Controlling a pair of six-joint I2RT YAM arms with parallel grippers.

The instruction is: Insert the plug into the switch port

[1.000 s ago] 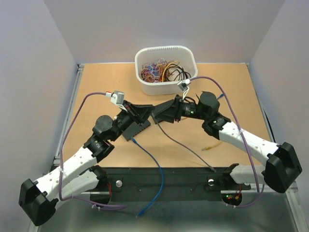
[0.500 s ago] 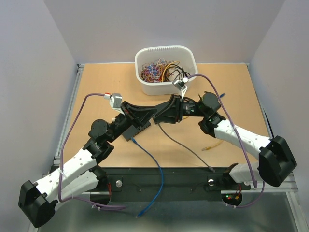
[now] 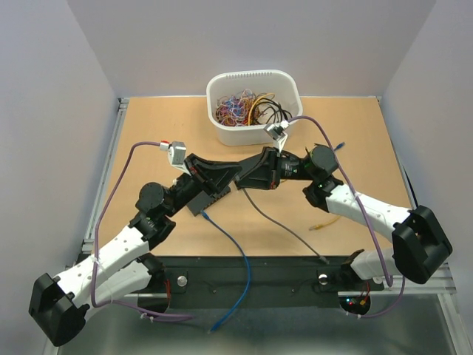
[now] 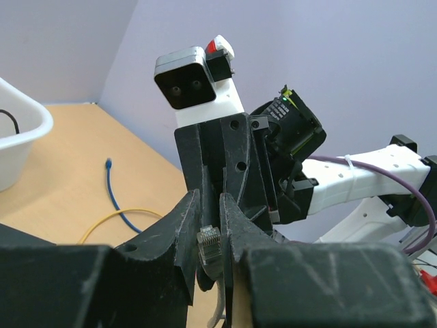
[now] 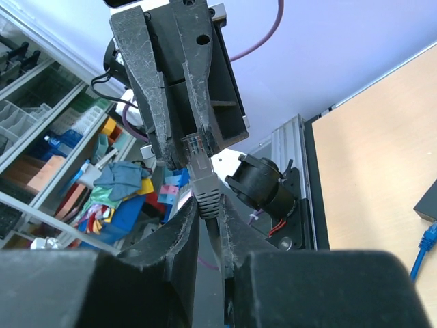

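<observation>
A grey network plug is pinched between my left gripper's fingers, contacts pointing toward the wrist. The right gripper faces it tip to tip and is shut on the same plug's grey boot. In the top view both grippers, left and right, meet above the table's middle, and the grey cable trails to the near edge. The black switch lies on the table under the left gripper, with a blue cable in one port.
A white bin full of tangled cables stands at the back centre. A yellow cable and a short blue cable lie on the right half of the wooden table. The switch's corner shows in the right wrist view.
The two grippers have stayed together tip to tip. The right gripper's jaws have closed onto the plug's boot, while the left gripper has kept its grip on the plug.
</observation>
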